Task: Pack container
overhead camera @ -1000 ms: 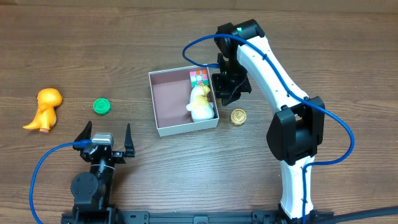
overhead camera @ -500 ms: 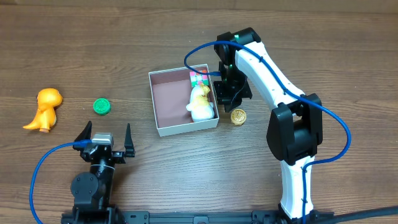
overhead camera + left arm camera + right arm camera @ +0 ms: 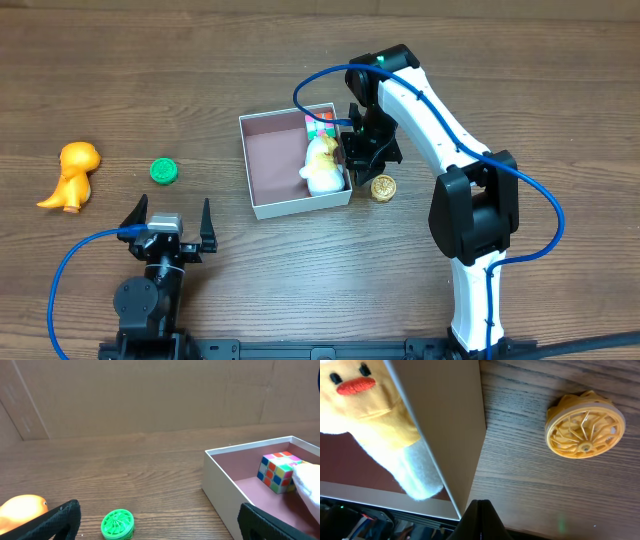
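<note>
overhead: one white container [image 3: 247, 170] is sitting mid-table, holding one puzzle cube [image 3: 320, 124] and one duck plush [image 3: 323, 168]. one yellow ridged disc [image 3: 383, 187] is lying just beside its right wall. one green disc [image 3: 164, 171] and one orange dinosaur [image 3: 70, 175] are lying well to its left. the left gripper [image 3: 170, 220] is resting near the front edge, fingers spread wide, holding nothing. the right gripper [image 3: 358, 160] is hanging by the container's right wall.

left wrist: brown cardboard [image 3: 150, 395] is backing the wood-grain table [image 3: 150, 460].

right wrist: the fingertips are pinching together, empty, over bare wood beside the wall.
</note>
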{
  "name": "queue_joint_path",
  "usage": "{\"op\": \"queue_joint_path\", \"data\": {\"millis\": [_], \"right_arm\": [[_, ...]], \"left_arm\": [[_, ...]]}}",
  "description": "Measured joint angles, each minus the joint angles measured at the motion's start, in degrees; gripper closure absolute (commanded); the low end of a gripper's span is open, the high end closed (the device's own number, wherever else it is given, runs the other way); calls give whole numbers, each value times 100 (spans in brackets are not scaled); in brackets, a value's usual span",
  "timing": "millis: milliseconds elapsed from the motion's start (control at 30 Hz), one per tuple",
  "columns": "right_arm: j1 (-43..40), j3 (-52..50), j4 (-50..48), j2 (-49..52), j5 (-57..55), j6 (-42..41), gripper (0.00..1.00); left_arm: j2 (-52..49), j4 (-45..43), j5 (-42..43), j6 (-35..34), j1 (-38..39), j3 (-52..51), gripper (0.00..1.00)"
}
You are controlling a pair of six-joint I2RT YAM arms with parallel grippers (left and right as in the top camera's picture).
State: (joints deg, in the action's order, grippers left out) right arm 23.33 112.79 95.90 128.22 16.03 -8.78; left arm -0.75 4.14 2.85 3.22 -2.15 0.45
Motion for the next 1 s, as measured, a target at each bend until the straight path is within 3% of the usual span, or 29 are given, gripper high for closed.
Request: {"op": "queue_joint_path", "data": {"millis": [1000], "right_arm": [[72, 0, -293, 0, 271, -151, 96]], "left_arm": [[0, 0, 2, 0, 0, 0, 0]]}}
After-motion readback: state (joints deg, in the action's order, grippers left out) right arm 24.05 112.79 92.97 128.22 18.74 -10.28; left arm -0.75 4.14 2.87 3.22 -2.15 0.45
